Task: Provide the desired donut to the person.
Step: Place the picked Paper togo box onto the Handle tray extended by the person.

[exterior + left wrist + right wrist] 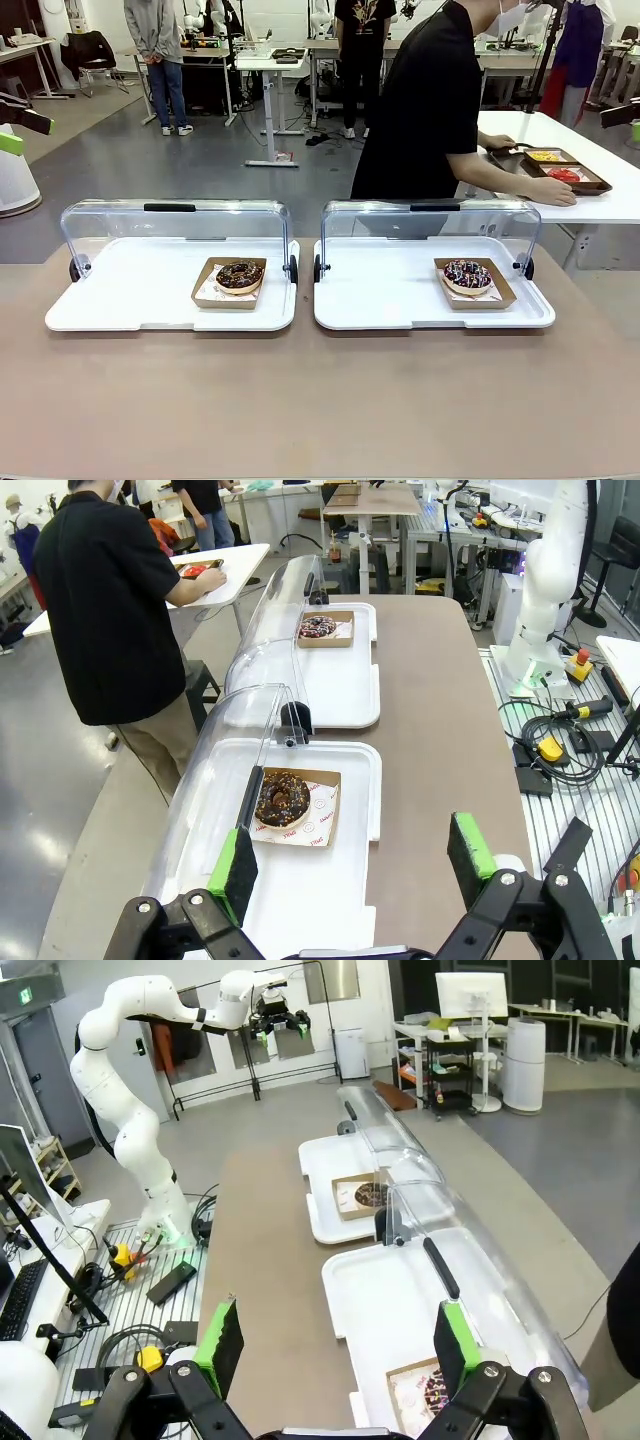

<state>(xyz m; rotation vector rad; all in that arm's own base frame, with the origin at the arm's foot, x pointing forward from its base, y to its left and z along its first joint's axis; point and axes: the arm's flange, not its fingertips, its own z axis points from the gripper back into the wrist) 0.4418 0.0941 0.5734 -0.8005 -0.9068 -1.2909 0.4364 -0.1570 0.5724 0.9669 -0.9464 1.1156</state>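
Observation:
Two donuts sit in cardboard trays under raised clear lids. The chocolate donut point(240, 275) point(283, 797) point(372, 1195) lies on the left white tray point(130, 295). The sprinkled donut point(467, 274) point(318, 626) point(433, 1390) lies on the right white tray point(390, 300). My left gripper point(352, 860) hangs open above the left tray's near end, holding nothing. My right gripper point(335, 1345) is open and empty over the right tray's near side. The person point(430, 110) point(105, 610) in black stands beyond the right tray, turned away, with both hands on a brown tray point(548, 167).
The brown tray rests on a white side table point(600, 195) at the far right. The raised lids point(175, 225) point(430, 222) stand along the trays' far edges. The brown tabletop point(320, 400) in front of the trays is bare. Other people and desks stand farther back.

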